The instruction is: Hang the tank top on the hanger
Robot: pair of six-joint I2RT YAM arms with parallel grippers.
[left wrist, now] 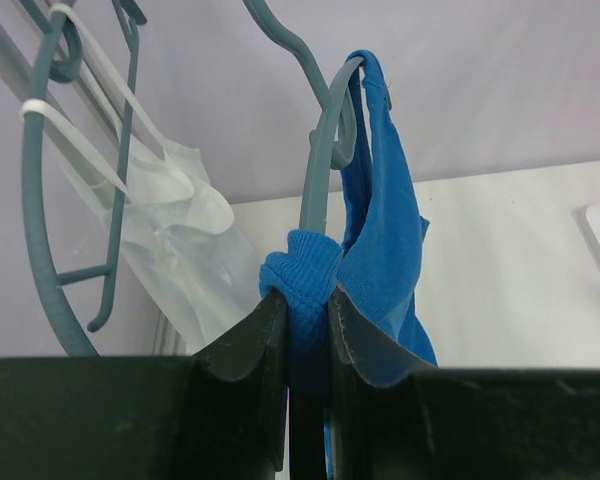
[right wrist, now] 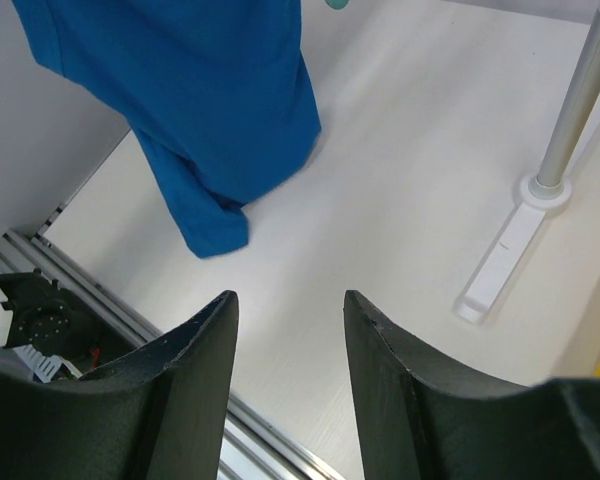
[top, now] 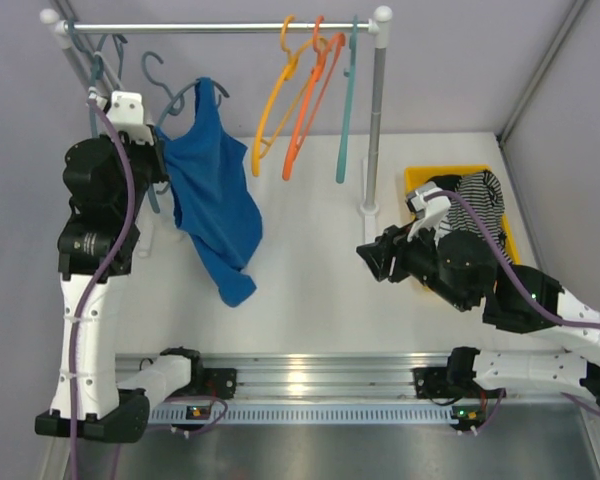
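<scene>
Tank top [top: 215, 200] hangs in the air at about ten o'clock over the table [top: 310, 290], draped from the hanger [left wrist: 320, 160] by both straps. One strap loops over the hanger's upper end, and the rest falls in a loose twist toward five o'clock. The left gripper [left wrist: 307, 300] is clamped tight, pinching a wad of blue fabric together with the hanger's thin arm, so it carries both. The right gripper [right wrist: 285, 300] is part open with nothing in it. It sits low at about four o'clock from the top, facing the hem.

From where I stand the top looks fully on the hanger: both shoulders are on. The right gripper would do well to stay where it is rather than grab the hem. The left gripper should next hang the loaded hanger on the rail. The left gripper needs a firm, level hold, because if its pinch slackens, top and hanger could both drop. The lift should also stay clear of the orange hangers [top: 310, 95] on the rail [top: 220, 27] at twelve o'clock.
</scene>
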